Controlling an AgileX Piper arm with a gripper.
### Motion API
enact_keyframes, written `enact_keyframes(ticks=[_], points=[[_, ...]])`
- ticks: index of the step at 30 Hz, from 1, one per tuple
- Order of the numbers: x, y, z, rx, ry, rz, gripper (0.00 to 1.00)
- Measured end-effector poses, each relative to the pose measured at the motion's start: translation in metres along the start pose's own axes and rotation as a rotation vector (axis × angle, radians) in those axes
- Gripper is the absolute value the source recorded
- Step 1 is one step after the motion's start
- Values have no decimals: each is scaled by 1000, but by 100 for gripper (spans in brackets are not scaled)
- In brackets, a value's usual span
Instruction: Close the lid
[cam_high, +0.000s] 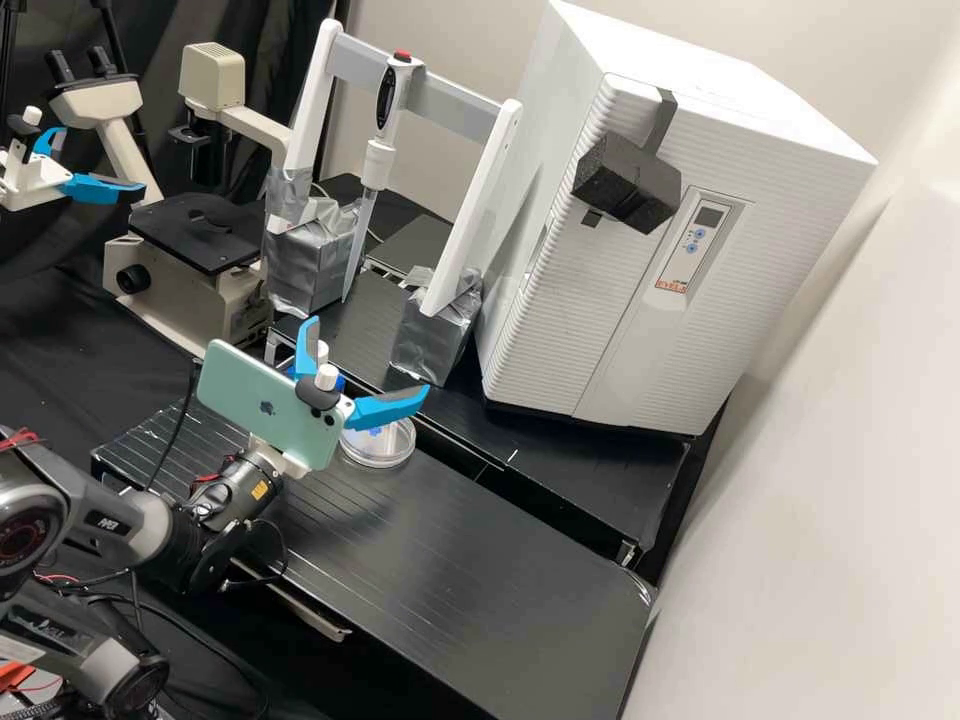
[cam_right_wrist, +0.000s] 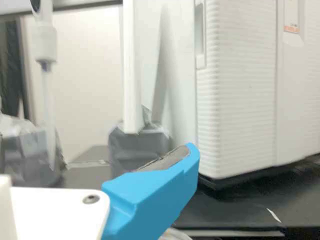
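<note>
Clock positions run from the centre of the high view. The cabinet (cam_high: 650, 250), white and ribbed, stands at 2 o'clock; its control panel (cam_high: 697, 240) carries a small display and an orange printed label. The bench (cam_high: 480, 570), black, extends through 6 o'clock. The arm (cam_high: 110, 520) lies at 8 o'clock and bears white print plus a yellow-orange sticker. The stand (cam_high: 355, 60), a white frame, holds the pipette (cam_high: 384, 120) at 11 o'clock. The phone (cam_high: 265, 400), pale green with a dark logo, sits on the arm. The gripper (cam_high: 370, 355) is at 9 o'clock: fingers spread wide, released. The dish (cam_high: 378, 450) rests on the bench at 6 o'clock from the gripper: round, shallow, transparent, pale-rimmed, with blue visible through it, partly behind one finger. Contact and lid seating cannot be determined.
</note>
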Motion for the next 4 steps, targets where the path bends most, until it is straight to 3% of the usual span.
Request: enact_keyframes(ticks=[4], points=[[4, 2, -3, 9, 13, 10, 100]])
